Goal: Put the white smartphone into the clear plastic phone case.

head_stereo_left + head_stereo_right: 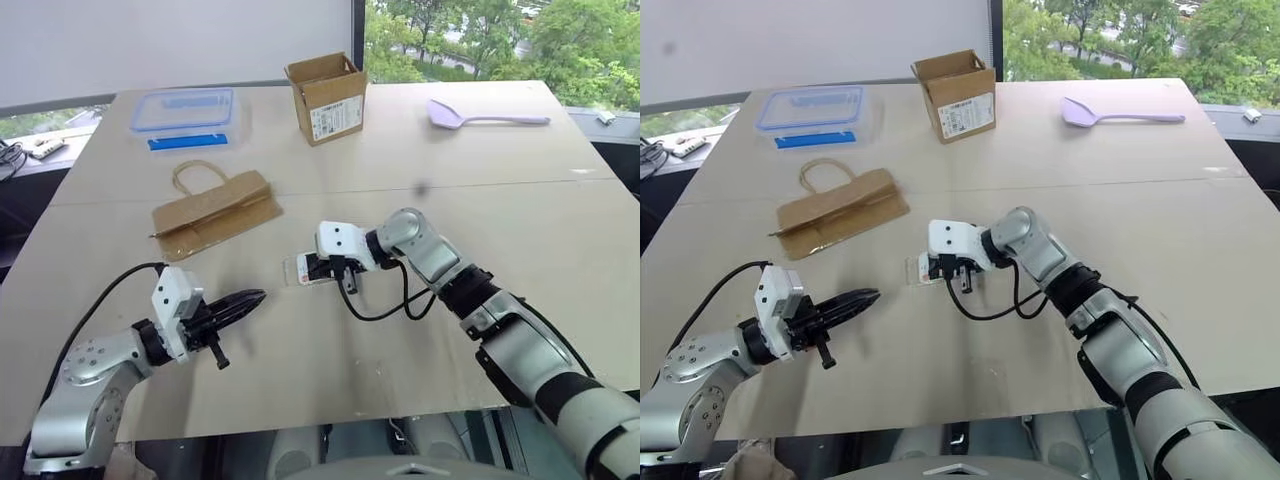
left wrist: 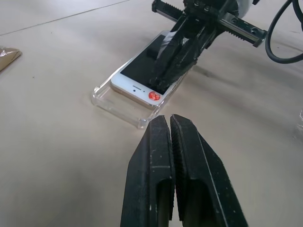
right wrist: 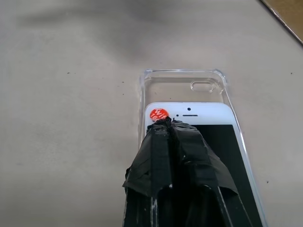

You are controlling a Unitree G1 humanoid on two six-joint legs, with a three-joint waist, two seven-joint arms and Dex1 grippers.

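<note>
The white smartphone (image 3: 208,116) lies screen up on the table, a red sticker (image 3: 157,114) near its top end. It sits partly inside the clear plastic phone case (image 3: 180,85): the case's camera-hole end stands empty beyond the phone's top edge. My right gripper (image 3: 166,124) is shut, its taped tips pressed on the phone's face beside the sticker. In the left wrist view the phone (image 2: 142,71) stops short of the case's (image 2: 109,97) near rim. My left gripper (image 2: 169,120) is shut and empty, hovering a short way left of the case and pointing at it.
A flat brown paper bag (image 1: 215,210) lies behind my left gripper (image 1: 255,298). Further back stand an open cardboard box (image 1: 327,97) and a clear food box with a blue rim (image 1: 185,110). A lilac spatula (image 1: 480,117) lies at the far right.
</note>
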